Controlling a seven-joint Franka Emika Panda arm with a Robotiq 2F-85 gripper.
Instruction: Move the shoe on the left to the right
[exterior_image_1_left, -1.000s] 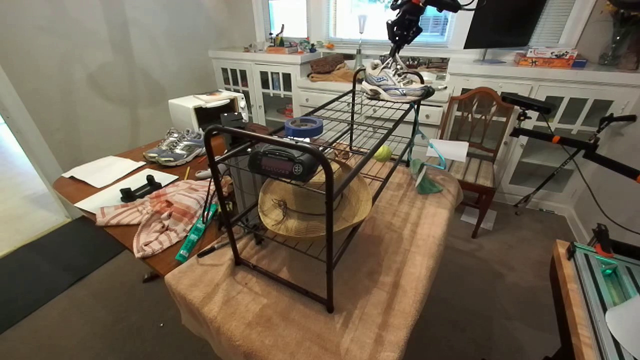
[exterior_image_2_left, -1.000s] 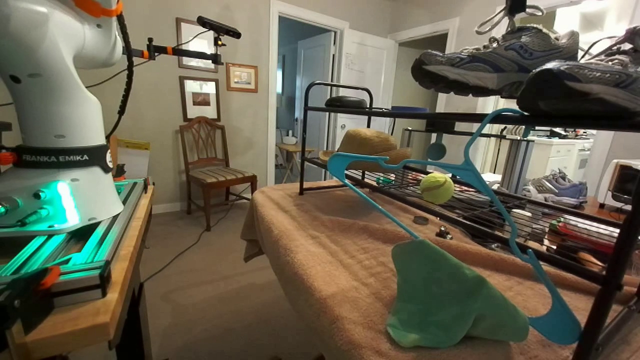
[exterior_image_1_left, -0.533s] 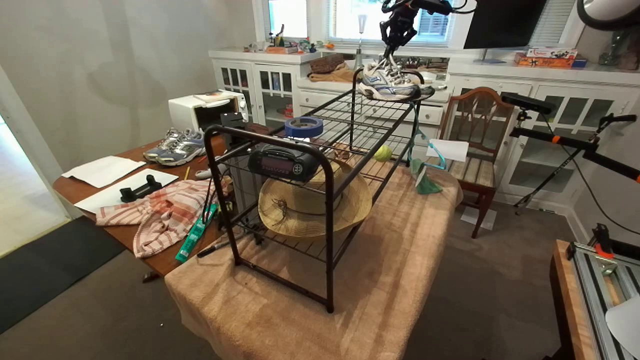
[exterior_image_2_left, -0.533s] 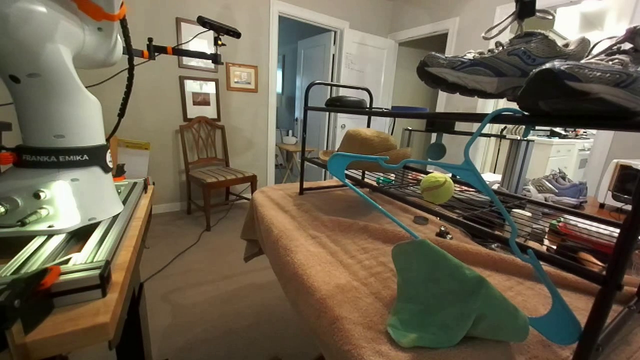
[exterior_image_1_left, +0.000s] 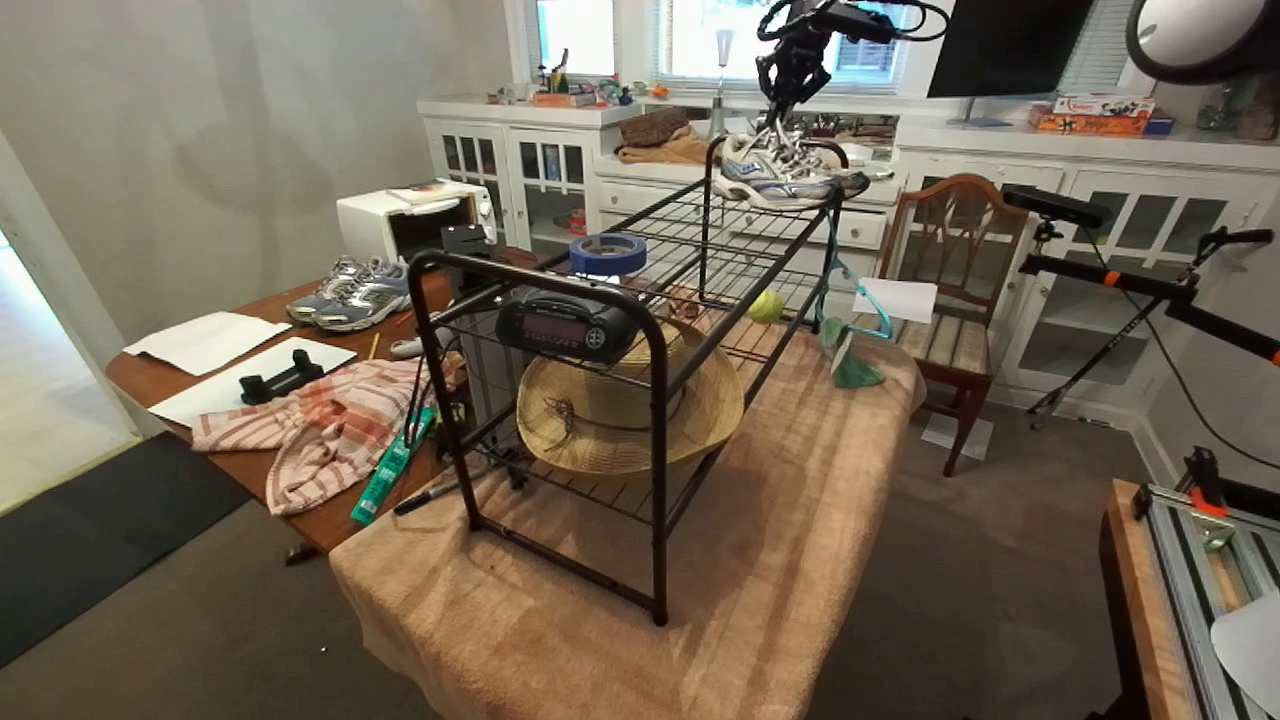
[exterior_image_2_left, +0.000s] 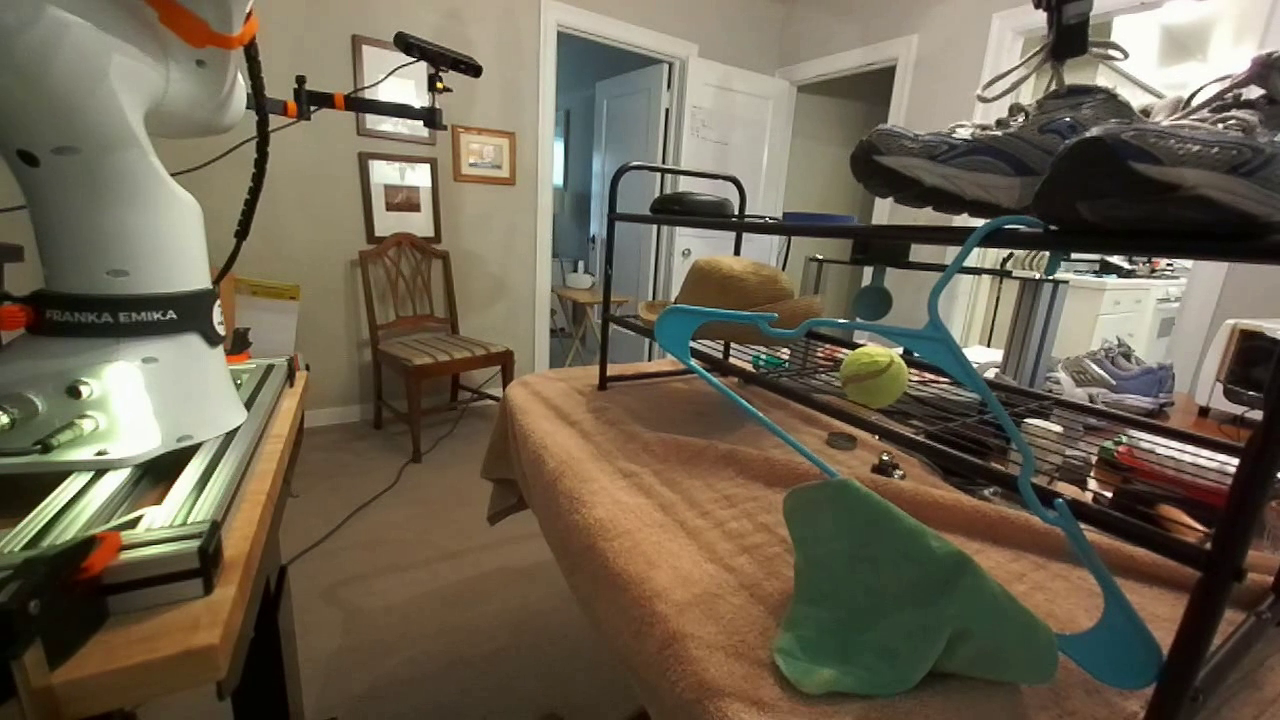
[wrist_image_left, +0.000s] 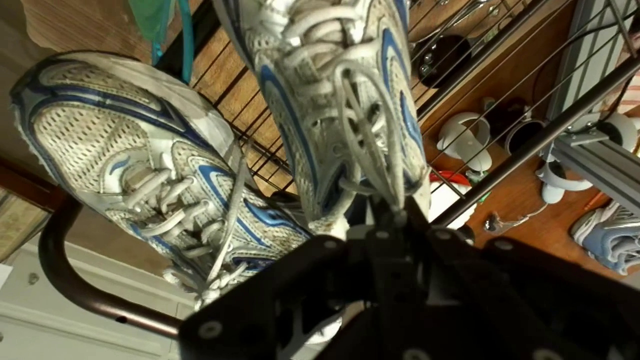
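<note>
The end effector (wrist_image_left: 398, 212) is clamped on the shoe (wrist_image_left: 320, 110) by its lace (wrist_image_left: 392, 184). The shoe is over the top of the rack (exterior_image_1_left: 659, 480), just beside a second shoe (wrist_image_left: 150, 150); whether it touches the rack cannot be told. Toward the rack's other end sit tape (exterior_image_1_left: 608, 265) and a clock (exterior_image_1_left: 560, 328).

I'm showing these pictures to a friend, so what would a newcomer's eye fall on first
Probably the black fingers, pinching the lace of a pale sneaker over one end of the dark rack. Next, a turquoise hanger in an exterior view's foreground, draped with green cloth; then the straw hat lower down in the rack.
</note>
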